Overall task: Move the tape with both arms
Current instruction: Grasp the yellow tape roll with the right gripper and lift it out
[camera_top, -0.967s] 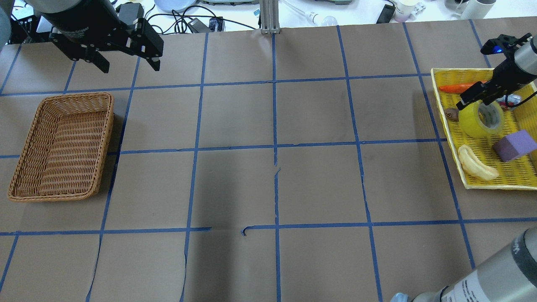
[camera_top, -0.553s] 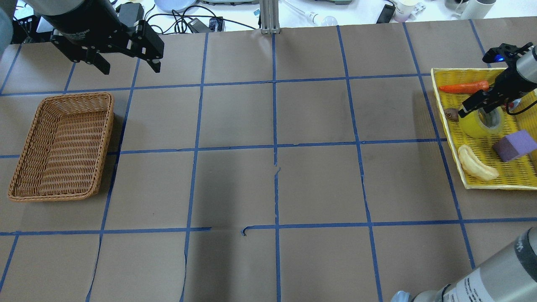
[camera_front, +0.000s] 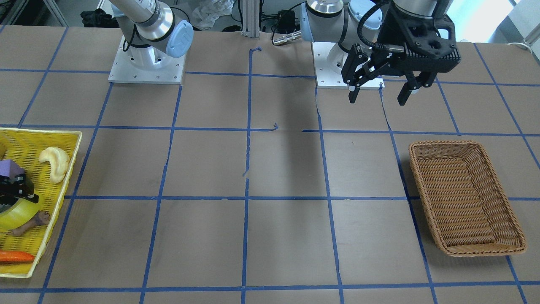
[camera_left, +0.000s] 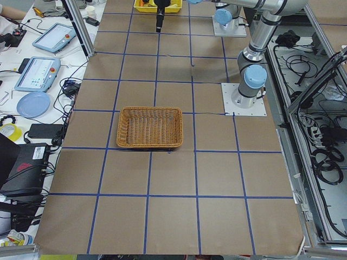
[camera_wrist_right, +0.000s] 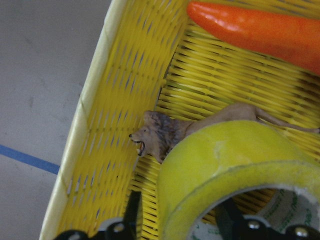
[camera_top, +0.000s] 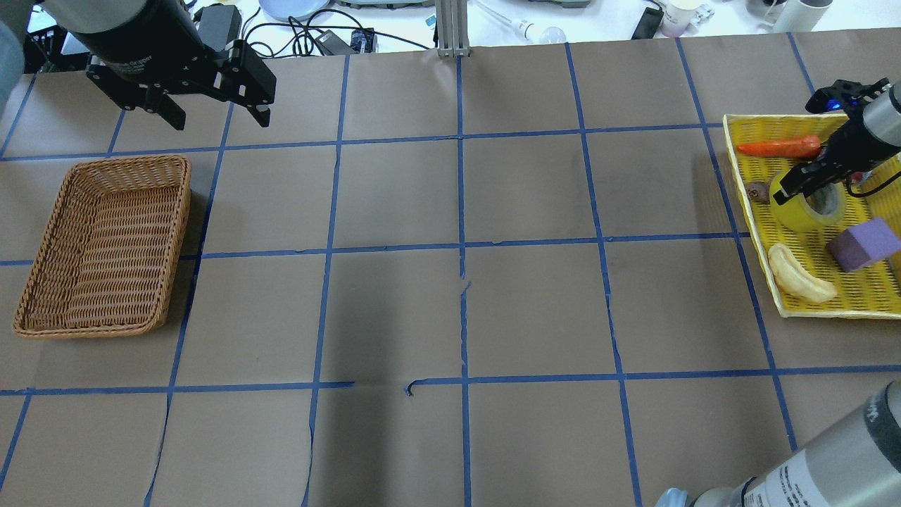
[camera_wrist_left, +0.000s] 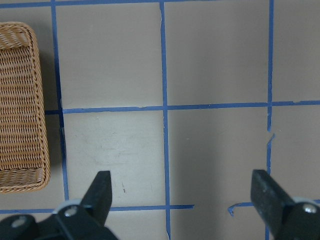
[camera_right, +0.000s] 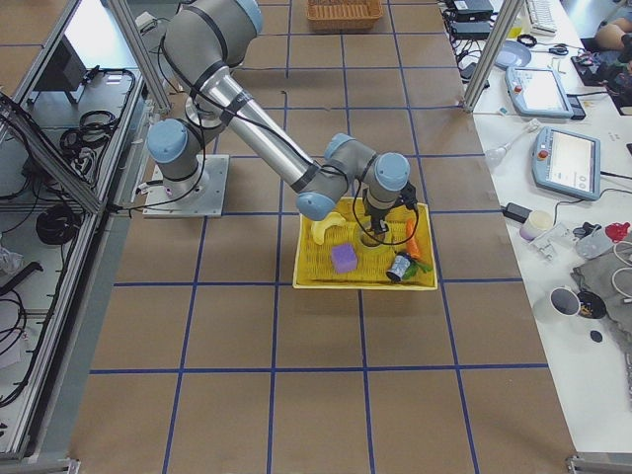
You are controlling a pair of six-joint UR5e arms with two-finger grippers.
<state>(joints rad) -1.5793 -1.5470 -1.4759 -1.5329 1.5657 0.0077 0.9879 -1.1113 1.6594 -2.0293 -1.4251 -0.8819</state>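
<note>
Front-facing: left gripper hangs over the table near its arm's base, fingers spread wide, nothing held. Wicker basket sits well apart from it.

Overhead: tape sits in the yellow tray, with the right gripper down at its rim.

Right wrist: one finger is outside the roll's wall with a gap showing, the other inside the core. Jaws parted, not clamped. Toy lion is just beside the roll; carrot lies beyond.
</note>
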